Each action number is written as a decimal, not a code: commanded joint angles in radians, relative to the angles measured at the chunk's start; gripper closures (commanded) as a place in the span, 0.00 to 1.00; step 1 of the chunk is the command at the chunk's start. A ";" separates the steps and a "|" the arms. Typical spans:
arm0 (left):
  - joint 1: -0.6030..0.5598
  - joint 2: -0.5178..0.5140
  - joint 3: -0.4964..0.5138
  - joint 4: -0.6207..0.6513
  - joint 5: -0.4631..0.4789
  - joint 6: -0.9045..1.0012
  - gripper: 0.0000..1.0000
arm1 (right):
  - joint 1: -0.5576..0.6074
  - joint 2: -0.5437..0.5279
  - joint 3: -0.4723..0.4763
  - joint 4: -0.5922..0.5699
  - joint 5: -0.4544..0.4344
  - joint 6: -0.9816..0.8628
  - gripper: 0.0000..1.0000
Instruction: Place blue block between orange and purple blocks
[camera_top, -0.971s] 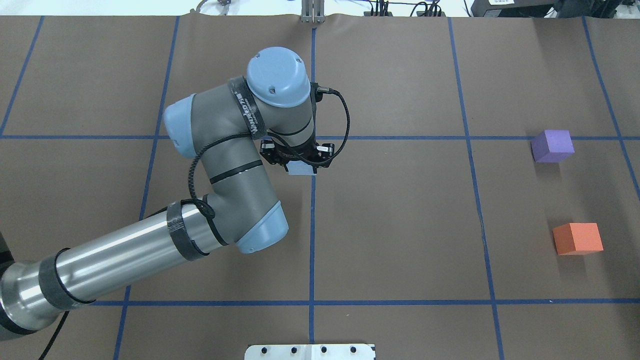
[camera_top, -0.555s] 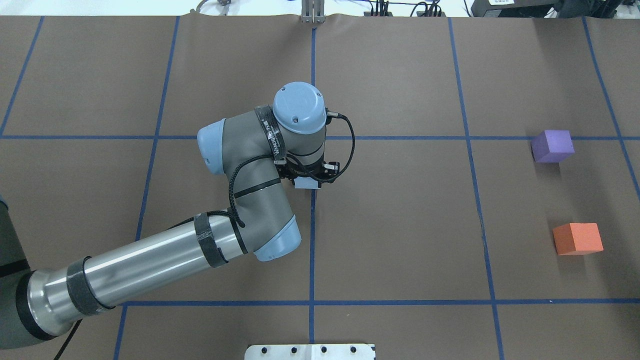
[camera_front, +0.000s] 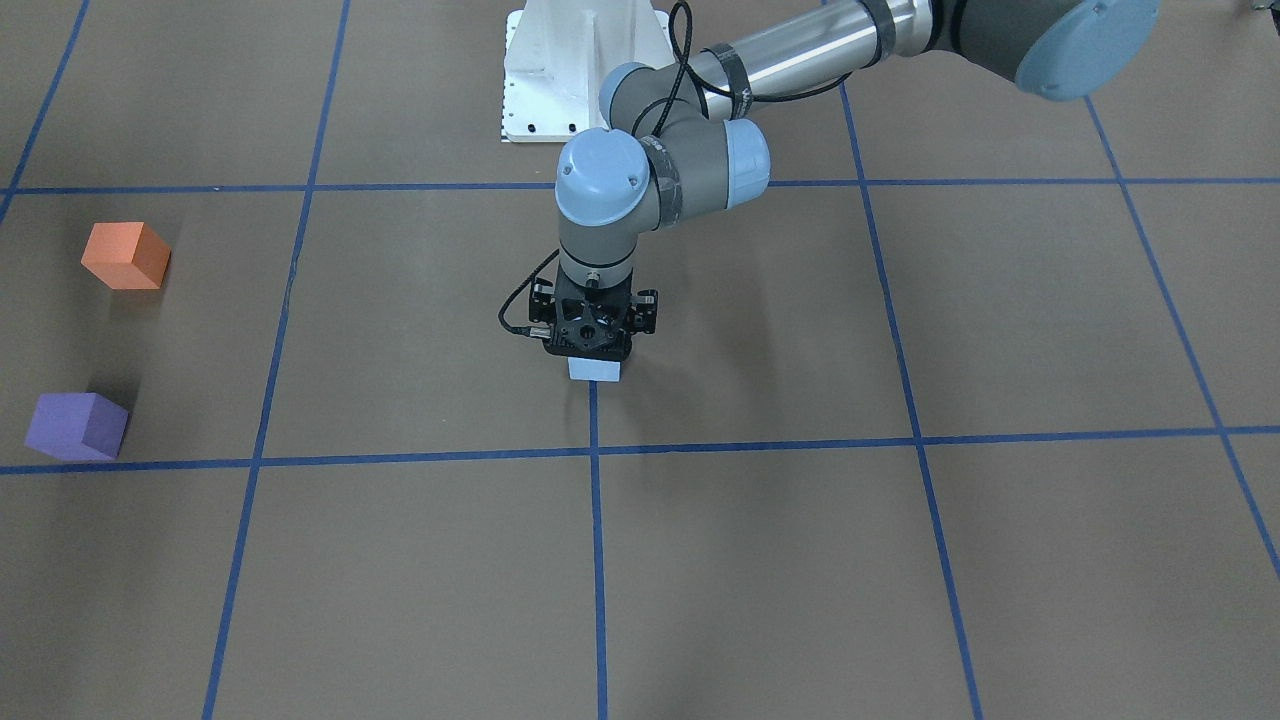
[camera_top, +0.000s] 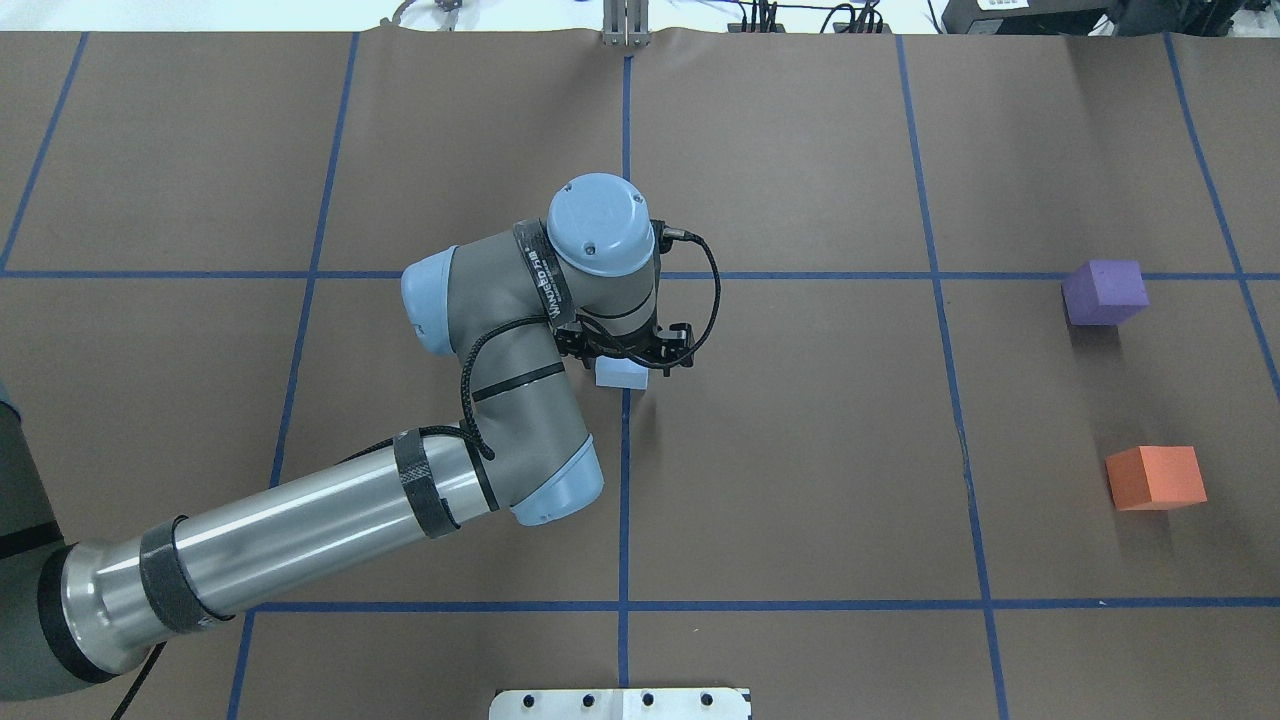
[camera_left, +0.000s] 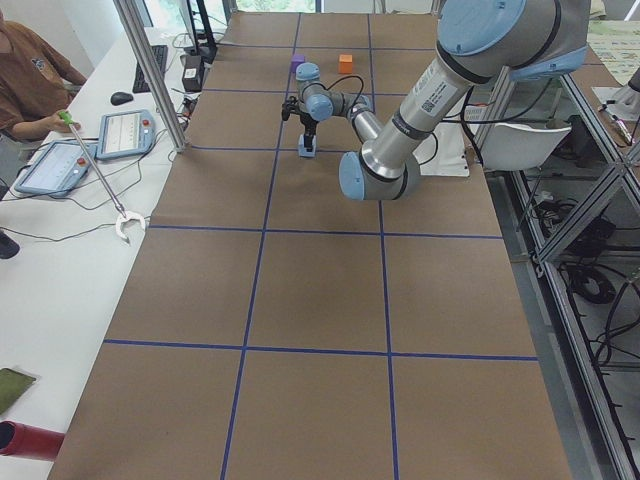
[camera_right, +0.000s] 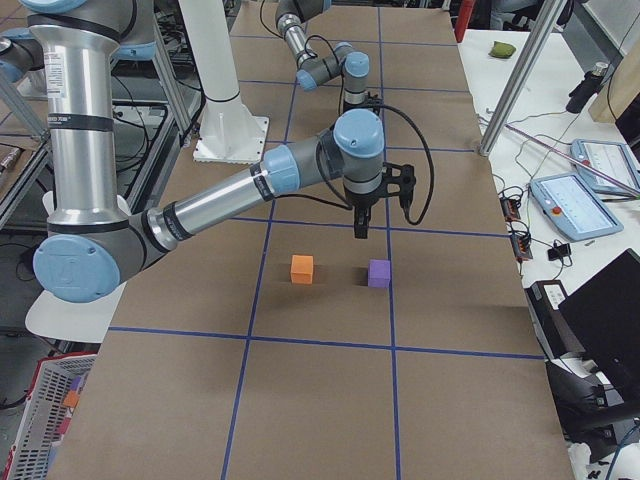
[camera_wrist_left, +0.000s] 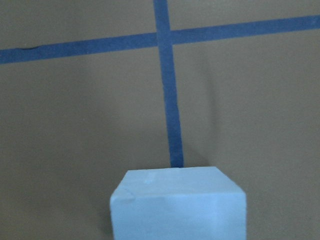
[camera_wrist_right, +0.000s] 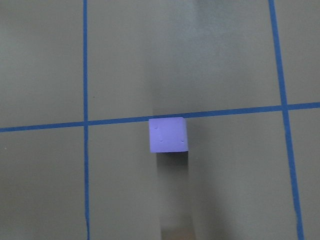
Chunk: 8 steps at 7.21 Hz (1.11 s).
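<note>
My left gripper (camera_top: 628, 362) is opening around the light blue block (camera_top: 621, 375), which sits on the table's centre line; the block also shows in the front-facing view (camera_front: 596, 370) and fills the bottom of the left wrist view (camera_wrist_left: 177, 205). The purple block (camera_top: 1105, 291) and the orange block (camera_top: 1156, 477) stand far right, a gap between them. My right gripper (camera_right: 360, 232) hangs above and just behind the purple block (camera_right: 379, 273); I cannot tell whether it is open or shut. The right wrist view looks down on the purple block (camera_wrist_right: 169, 135).
Blue tape lines (camera_top: 624, 480) divide the brown table cover into squares. A white base plate (camera_top: 620, 703) sits at the near edge. An operator with tablets (camera_left: 60, 160) is at a side bench.
My left arm has moved down, setting the blue block on the centre line. The purple and orange blocks have not moved.
</note>
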 joint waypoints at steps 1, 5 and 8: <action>-0.085 0.004 -0.064 0.014 -0.099 -0.001 0.00 | -0.092 0.204 0.031 -0.192 -0.011 0.097 0.00; -0.345 0.220 -0.265 0.114 -0.273 0.134 0.00 | -0.530 0.546 0.011 -0.200 -0.269 0.586 0.00; -0.494 0.498 -0.429 0.114 -0.273 0.382 0.00 | -0.754 0.785 -0.218 -0.192 -0.447 0.679 0.00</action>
